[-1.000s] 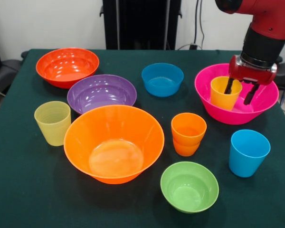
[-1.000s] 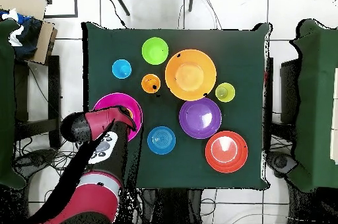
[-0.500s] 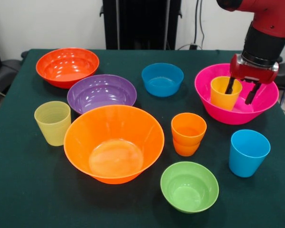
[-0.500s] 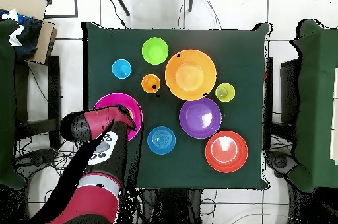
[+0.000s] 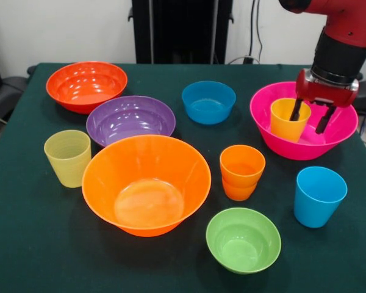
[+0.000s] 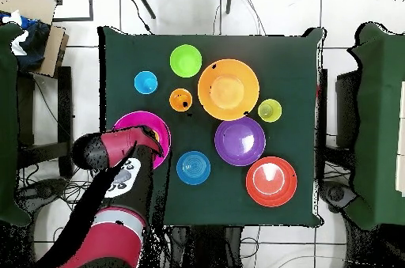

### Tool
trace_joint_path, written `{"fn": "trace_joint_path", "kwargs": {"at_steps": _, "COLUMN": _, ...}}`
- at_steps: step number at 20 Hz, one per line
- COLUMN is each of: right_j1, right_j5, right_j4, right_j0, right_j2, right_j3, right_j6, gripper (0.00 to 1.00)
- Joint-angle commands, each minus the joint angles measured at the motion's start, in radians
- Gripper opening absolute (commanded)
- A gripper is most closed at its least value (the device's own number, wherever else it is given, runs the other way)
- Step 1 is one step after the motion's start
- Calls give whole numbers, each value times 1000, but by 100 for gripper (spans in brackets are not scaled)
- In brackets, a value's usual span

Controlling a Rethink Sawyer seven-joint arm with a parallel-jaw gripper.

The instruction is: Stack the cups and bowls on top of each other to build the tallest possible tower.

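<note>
A yellow cup (image 5: pixel 288 119) stands upright inside the hot pink bowl (image 5: pixel 280 144) at the right. My gripper (image 5: pixel 308 116) hangs open over the cup's right rim, one finger (image 5: pixel 294 110) at the rim and the other (image 5: pixel 321 121) outside it, over the bowl. In the overhead view the arm covers part of the pink bowl (image 6: pixel 126 123) and hides the gripper. The large orange bowl (image 5: pixel 146 183) sits front centre. Behind it are the purple bowl (image 5: pixel 130 119), the red-orange bowl (image 5: pixel 86 84) and the blue bowl (image 5: pixel 208 101).
The orange cup (image 5: pixel 241 172) and the sky blue cup (image 5: pixel 319 195) stand in front of the pink bowl. A lime green bowl (image 5: pixel 243 239) lies near the front edge. A pale yellow-green ribbed cup (image 5: pixel 68 157) stands at the left.
My gripper has lifted slightly and shifted a little to the right. The yellow cup stays where it was in the pink bowl.
</note>
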Motion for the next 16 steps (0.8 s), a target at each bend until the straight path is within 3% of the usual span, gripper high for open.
{"fn": "trace_joint_path", "kwargs": {"at_steps": 1, "right_j1": -29, "right_j5": 50, "right_j4": -10, "right_j0": -14, "right_j2": 96, "right_j3": 1, "right_j6": 54, "gripper": 100}}
{"fn": "trace_joint_path", "kwargs": {"at_steps": 16, "right_j1": -77, "right_j5": 89, "right_j4": -16, "right_j0": -12, "right_j2": 90, "right_j3": 32, "right_j6": 49, "gripper": 100}}
